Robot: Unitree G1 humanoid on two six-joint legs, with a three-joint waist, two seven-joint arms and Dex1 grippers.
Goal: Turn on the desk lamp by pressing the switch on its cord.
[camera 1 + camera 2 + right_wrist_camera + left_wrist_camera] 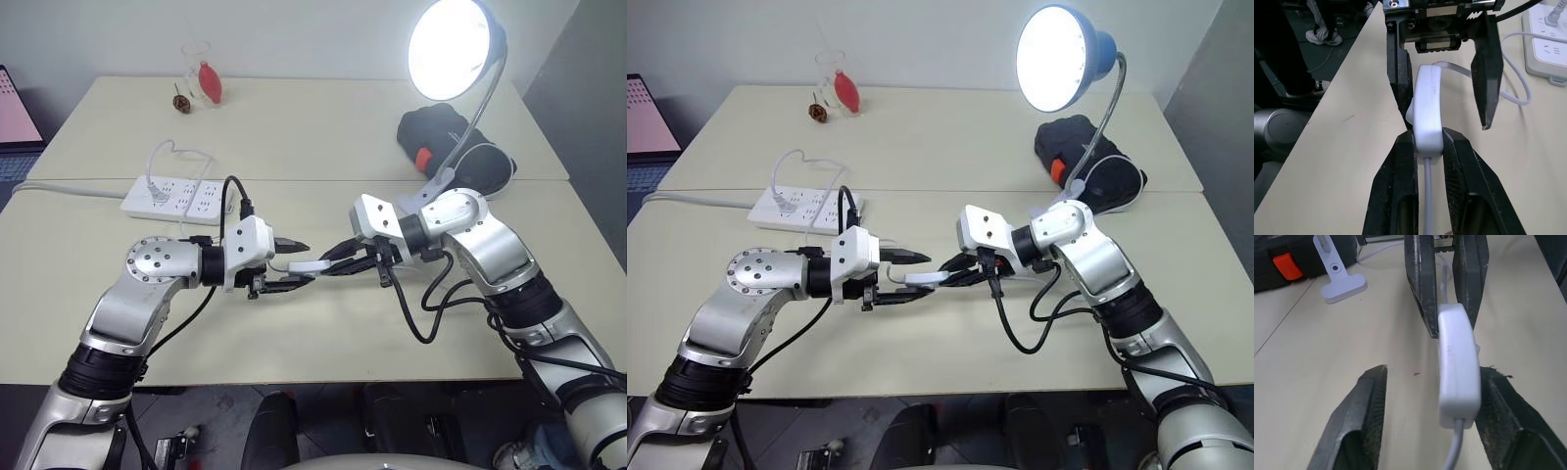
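Observation:
The desk lamp [449,47] stands at the far right of the table with its blue shade lit, its gooseneck running down to a white clamp base [1342,284]. The switch [1458,362], a flat white oblong, is held above the table's near middle. My right gripper [1427,139] is shut on one end of it. My left gripper [1432,377] is open, its fingers standing either side of the other end, and the switch lies close to one finger. The thin white cord [1515,88] loops from the switch toward the power strip.
A white power strip [181,198] lies at the left of the table with a plug in it. A black case [456,137] with an orange patch sits behind the lamp's base. A glass [204,78] stands at the far edge. A laptop [15,108] is at far left.

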